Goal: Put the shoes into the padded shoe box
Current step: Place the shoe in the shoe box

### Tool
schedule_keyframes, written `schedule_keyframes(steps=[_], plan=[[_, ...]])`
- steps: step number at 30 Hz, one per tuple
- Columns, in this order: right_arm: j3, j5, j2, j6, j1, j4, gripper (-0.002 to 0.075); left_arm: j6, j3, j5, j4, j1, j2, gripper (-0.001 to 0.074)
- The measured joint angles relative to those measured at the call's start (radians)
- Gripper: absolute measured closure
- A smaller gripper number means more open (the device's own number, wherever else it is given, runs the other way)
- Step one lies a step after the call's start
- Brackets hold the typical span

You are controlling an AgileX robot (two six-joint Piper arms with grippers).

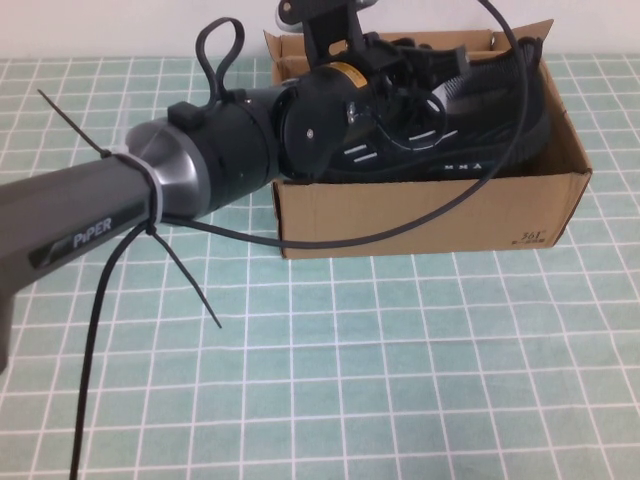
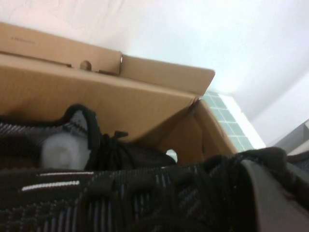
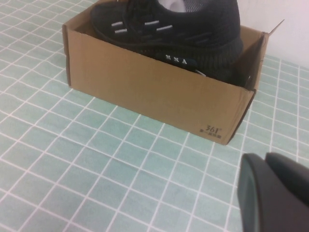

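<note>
The brown cardboard shoe box point(image 1: 430, 215) stands at the back of the table. One black sneaker point(image 1: 470, 120) with white dash marks lies tilted in it, rising above the front wall. My left arm point(image 1: 320, 120) reaches over the box's left end and its gripper shows in the high view. In the left wrist view the left gripper point(image 2: 285, 169) is shut on the near sneaker's knit upper point(image 2: 145, 198). The second sneaker point(image 2: 72, 137), stuffed with white paper, lies behind it against the box's back wall point(image 2: 120, 96). My right gripper point(image 3: 265, 159) is shut and empty, off the box's front right corner point(image 3: 212, 128).
The table is covered by a green mat with a white grid point(image 1: 400, 380). A black cable point(image 1: 470, 190) loops from the left arm across the box front. Black zip-tie ends point(image 1: 190, 290) stick out from the arm. A white wall stands behind the box.
</note>
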Motion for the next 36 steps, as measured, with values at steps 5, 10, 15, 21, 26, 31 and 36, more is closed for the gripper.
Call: schedule_keyframes(steps=[5,10,15,21,26,31,36], plan=[[0.000,0.000,0.000,0.000,0.000,-0.002,0.0735,-0.027,0.000,0.019,0.000,0.000,0.027,0.0734],[0.000,0.004,0.000,0.000,0.000,-0.008,0.0735,-0.084,0.000,0.028,0.000,0.000,0.075,0.0734],[0.000,0.009,0.000,0.000,0.000,-0.018,0.0735,-0.093,0.000,0.050,0.000,0.000,0.104,0.0734],[0.000,0.015,0.000,0.000,0.000,-0.020,0.0735,-0.095,0.000,0.062,0.000,0.000,0.111,0.0734],[0.000,0.015,0.000,0.000,0.000,-0.020,0.0735,-0.095,0.000,0.068,0.000,0.000,0.111,0.0692],[0.000,0.015,0.000,0.000,0.000,-0.022,0.0735,-0.119,-0.003,0.063,0.000,0.000,0.098,0.0495],[0.000,0.015,0.000,0.001,0.000,-0.022,0.0735,-0.130,-0.003,0.068,0.003,0.000,0.042,0.0403]])
